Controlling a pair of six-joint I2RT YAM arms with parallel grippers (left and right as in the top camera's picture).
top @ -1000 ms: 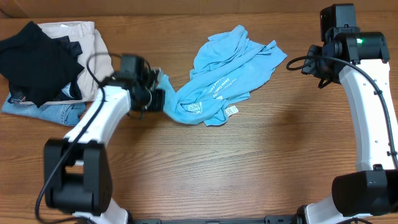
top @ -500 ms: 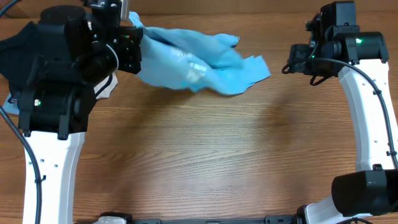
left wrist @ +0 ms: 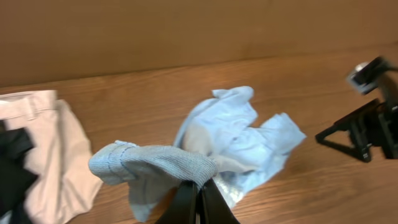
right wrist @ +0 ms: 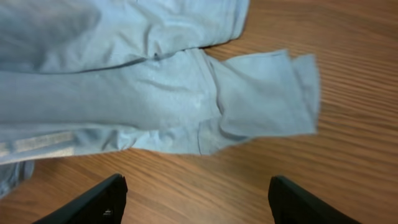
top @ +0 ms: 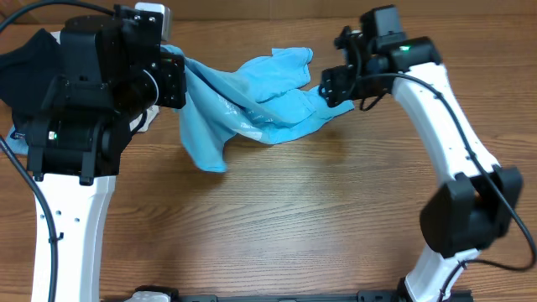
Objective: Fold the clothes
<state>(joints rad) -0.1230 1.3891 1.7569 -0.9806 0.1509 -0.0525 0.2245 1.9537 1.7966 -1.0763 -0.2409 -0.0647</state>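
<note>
Two slim black fingers of the left end effector (left wrist: 198, 200) are seen pressed together on a ribbed, hemmed edge of the light sky-blue cotton T-shirt (left wrist: 230, 134), so that the cloth is clamped and raised above the desk. From that pinch the soft knit is draped rightward and downward in loose folds. One limp corner is left hanging free, while the rest is bunched and creased on the brown wood-grain desk (top: 294, 218), toward its back middle. A pale strip of white print is made out on one fold in the right wrist view, but the lettering cannot be read. The right end effector (right wrist: 202, 205) is held with its black fingers spread wide and nothing between them, above the wood and just beside the rumpled right-hand flap of the shirt. At the desk's left edge, a smooth beige pair of trousers (left wrist: 56, 140) is seen partly under a crumpled black garment (left wrist: 9, 171), apart from the shirt.
</note>
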